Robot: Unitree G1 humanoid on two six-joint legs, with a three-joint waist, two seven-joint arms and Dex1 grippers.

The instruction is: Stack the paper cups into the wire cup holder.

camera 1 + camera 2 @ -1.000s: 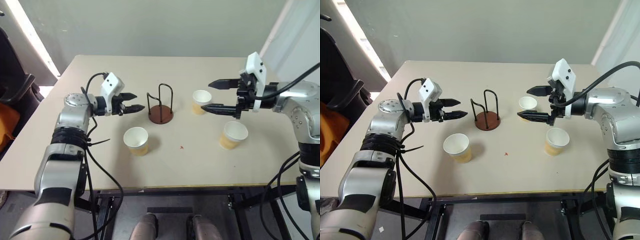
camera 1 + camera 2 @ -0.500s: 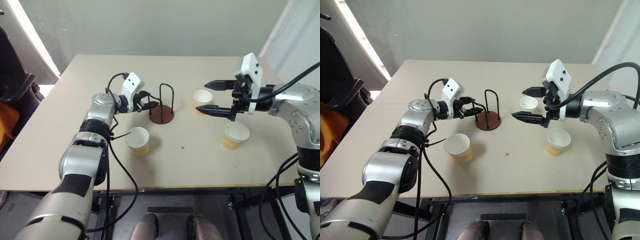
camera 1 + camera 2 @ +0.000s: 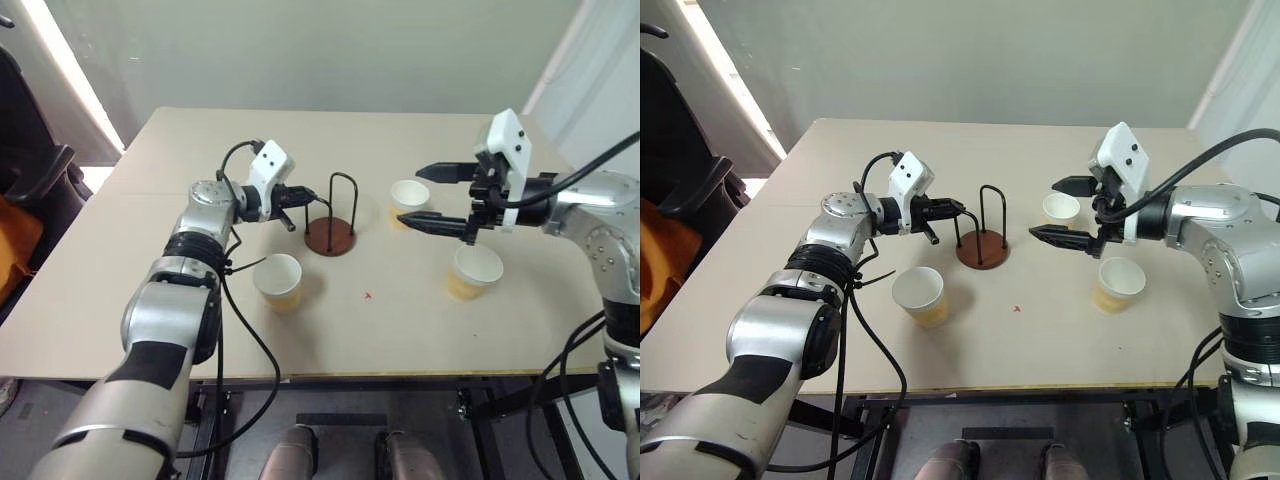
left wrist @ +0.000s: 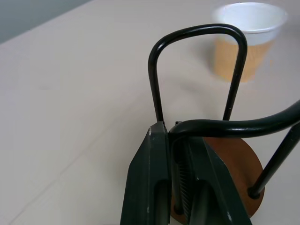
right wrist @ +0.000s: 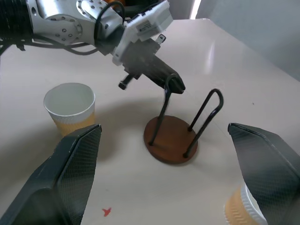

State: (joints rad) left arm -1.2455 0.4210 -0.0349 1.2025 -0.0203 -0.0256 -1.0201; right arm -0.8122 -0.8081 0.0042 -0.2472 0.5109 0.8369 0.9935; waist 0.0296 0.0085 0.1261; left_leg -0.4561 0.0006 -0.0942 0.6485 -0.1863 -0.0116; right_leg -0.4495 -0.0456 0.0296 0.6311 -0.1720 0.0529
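I have the left gripper (image 4: 180, 140) clamped shut on the near black wire loop of the wire cup holder (image 3: 331, 222), a round reddish-brown disc base with two thin black wire loops standing upright. In the left wrist view the two black fingers (image 4: 150, 187) pinch the loop's upright leg between them. The holder stands near the middle of the pale beige tabletop (image 3: 130, 300), its base flat on the surface as far as I can judge from the head camera.

My right gripper (image 3: 428, 194) hangs above the table to the right of the holder, its two black fingers spread wide with nothing between them.

The three small tapered paper cups, tan-yellow outside and white inside, all stand upright and apart from one another. One cup (image 3: 278, 281) sits in front of the holder toward my left arm. A second cup (image 3: 409, 199) stands just right of the holder on the far side, near the right gripper's fingers. The third cup (image 3: 473, 272) sits nearer the table's front, under the right arm. A tiny red mark (image 3: 368, 295) shows on the table between the front cups.
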